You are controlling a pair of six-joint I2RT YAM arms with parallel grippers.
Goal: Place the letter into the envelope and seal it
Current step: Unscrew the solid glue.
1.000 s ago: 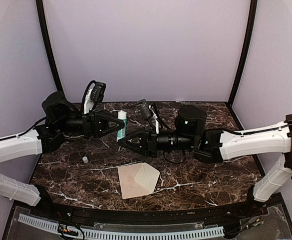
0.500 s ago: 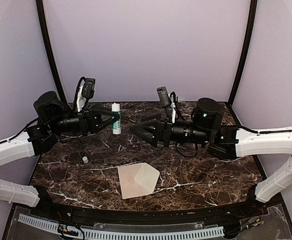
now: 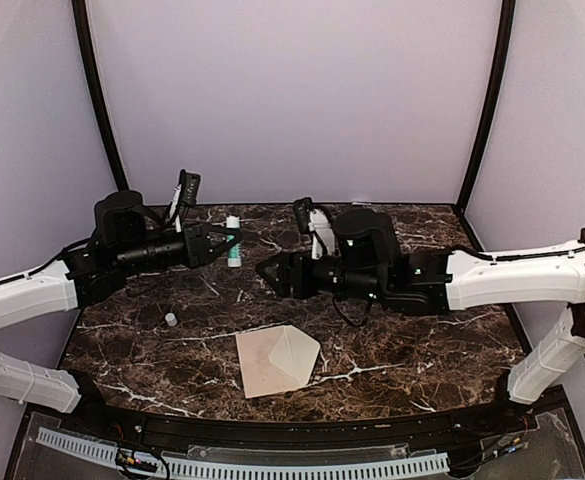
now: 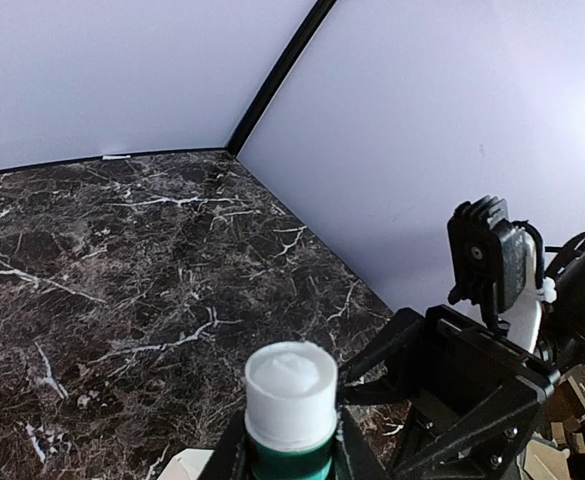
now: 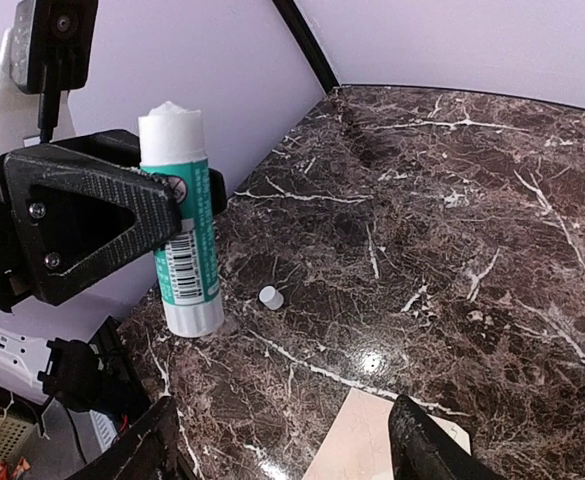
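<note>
The cream envelope (image 3: 272,362) lies flat near the table's front with its triangular flap (image 3: 304,352) open and pointing right; its corner (image 5: 372,445) shows in the right wrist view. The letter does not show as a separate sheet. My left gripper (image 3: 224,243) is shut on an uncapped green-and-white glue stick (image 3: 233,244), held upright at the back left (image 4: 290,395) (image 5: 180,250). My right gripper (image 3: 264,270) hangs open just right of the stick with nothing between its fingers (image 5: 167,440).
The glue stick's small white cap (image 3: 170,319) lies on the dark marble table (image 3: 422,340) to the left (image 5: 269,296). Lilac walls with black corner posts (image 3: 97,100) close in the back and sides.
My right gripper, which was at the glue stick's lower end, has opened and drawn off to the right. The left gripper carried the stick slightly left and back. The envelope has not moved.
</note>
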